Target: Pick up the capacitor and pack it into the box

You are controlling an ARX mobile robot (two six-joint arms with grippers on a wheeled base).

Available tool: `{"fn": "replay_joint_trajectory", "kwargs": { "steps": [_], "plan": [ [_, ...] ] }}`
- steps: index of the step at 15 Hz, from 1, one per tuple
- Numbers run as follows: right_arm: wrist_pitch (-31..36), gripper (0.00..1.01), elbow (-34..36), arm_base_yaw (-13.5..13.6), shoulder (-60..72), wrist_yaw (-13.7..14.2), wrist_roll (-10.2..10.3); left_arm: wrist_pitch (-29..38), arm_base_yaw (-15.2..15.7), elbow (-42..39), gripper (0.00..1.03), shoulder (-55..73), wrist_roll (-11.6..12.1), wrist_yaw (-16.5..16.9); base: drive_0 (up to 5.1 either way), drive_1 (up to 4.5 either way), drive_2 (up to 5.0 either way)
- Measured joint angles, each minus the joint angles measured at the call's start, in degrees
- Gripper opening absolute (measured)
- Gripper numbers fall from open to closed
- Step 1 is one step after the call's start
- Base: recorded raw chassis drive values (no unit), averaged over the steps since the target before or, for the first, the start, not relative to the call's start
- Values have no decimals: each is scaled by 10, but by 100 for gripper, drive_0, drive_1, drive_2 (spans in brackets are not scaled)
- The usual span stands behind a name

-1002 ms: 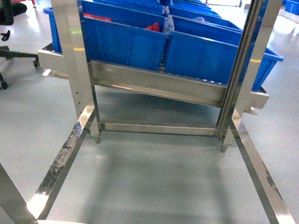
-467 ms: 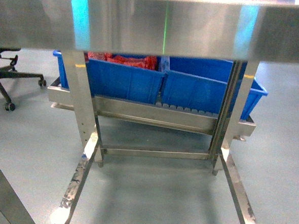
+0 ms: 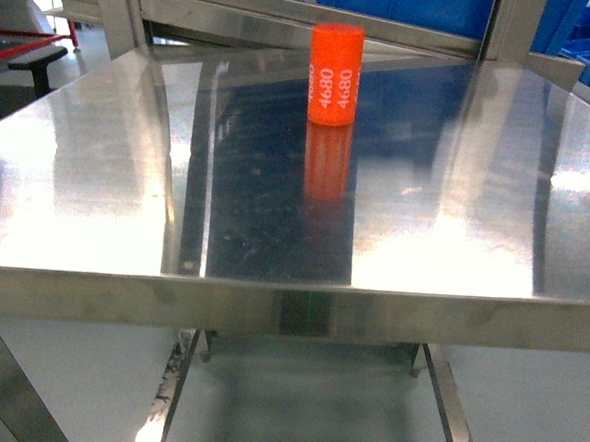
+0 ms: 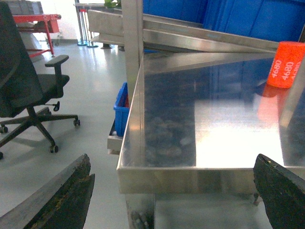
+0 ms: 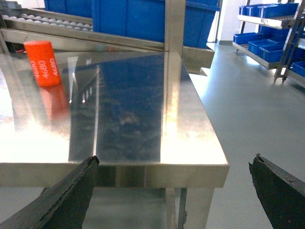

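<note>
So capacitor (image 3: 335, 74) stands upright far-centre on tabletop (image 3: 98, 169), well off edges; our left hand (image 4: 174, 191) and right hand (image 5: 174, 191) both wide, below near edge.

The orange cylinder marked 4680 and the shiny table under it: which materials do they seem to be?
The orange cylinder looks wrapped in a matte plastic sleeve, judging by its white print and lack of glare. The table appears to be polished stainless steel: it mirrors the cylinder.

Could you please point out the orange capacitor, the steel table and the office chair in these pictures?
orange capacitor (image 3: 335, 73), head view, on the middle of its upright side by the white 4680 print.
steel table (image 3: 98, 159), head view, on a bare part of its top.
office chair (image 4: 21, 81), left wrist view, on its dark backrest.
</note>
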State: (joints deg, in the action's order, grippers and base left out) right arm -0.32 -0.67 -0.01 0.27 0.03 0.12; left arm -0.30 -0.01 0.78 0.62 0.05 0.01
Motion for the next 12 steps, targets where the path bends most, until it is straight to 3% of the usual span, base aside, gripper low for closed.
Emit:
{"fn": "replay_joint_trajectory", "kwargs": {
  "steps": [12],
  "plan": [
    [0,98,0,0,0,0,0,0,0,0,98,0,0,0,0,0,0]
  ]
}}
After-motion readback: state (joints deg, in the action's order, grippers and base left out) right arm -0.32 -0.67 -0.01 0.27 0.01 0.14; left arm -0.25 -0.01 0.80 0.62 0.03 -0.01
